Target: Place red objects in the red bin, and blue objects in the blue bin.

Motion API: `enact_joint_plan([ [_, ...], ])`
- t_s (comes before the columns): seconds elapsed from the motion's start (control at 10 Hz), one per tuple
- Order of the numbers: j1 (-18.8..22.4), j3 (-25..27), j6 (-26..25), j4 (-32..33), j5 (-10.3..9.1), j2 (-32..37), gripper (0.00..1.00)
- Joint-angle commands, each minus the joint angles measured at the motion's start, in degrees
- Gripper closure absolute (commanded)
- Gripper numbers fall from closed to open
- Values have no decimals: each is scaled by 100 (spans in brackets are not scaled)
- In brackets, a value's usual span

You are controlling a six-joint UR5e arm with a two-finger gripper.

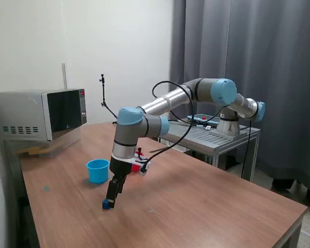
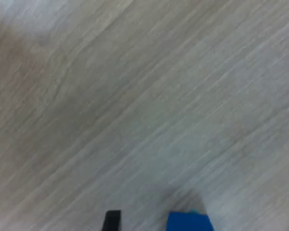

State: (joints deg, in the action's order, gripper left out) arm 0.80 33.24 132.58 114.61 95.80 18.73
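The gripper (image 1: 110,202) is down at the wooden worktop (image 1: 206,206) with a blue cube (image 1: 106,205) at its tip (whether the jaws pinch it, I cannot tell). The blue bin (image 1: 97,171) stands near, toward the exterior view's left.

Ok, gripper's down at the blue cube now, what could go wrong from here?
The wrist view shows the blue cube cut off at the frame edge and off-centre between the fingers, so closing may nudge or clip it rather than grip squarely. The gripper sits very near the table; further descent could scrape it. The red bin is mostly hidden behind the wrist, right beside the blue bin, so a swing there could bump it.
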Motion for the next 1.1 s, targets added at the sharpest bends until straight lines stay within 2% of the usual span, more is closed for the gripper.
enact_joint_plan([
  [0.0,-45,16,22,0,0,-18,0],
  [0.2,-54,-11,74,0,-9,-105,0],
  [0.4,-63,-203,468,9,0,-289,0],
  [0.7,-63,-309,777,17,-9,-352,0],
  [1.0,-71,-406,831,44,9,-343,0],
])
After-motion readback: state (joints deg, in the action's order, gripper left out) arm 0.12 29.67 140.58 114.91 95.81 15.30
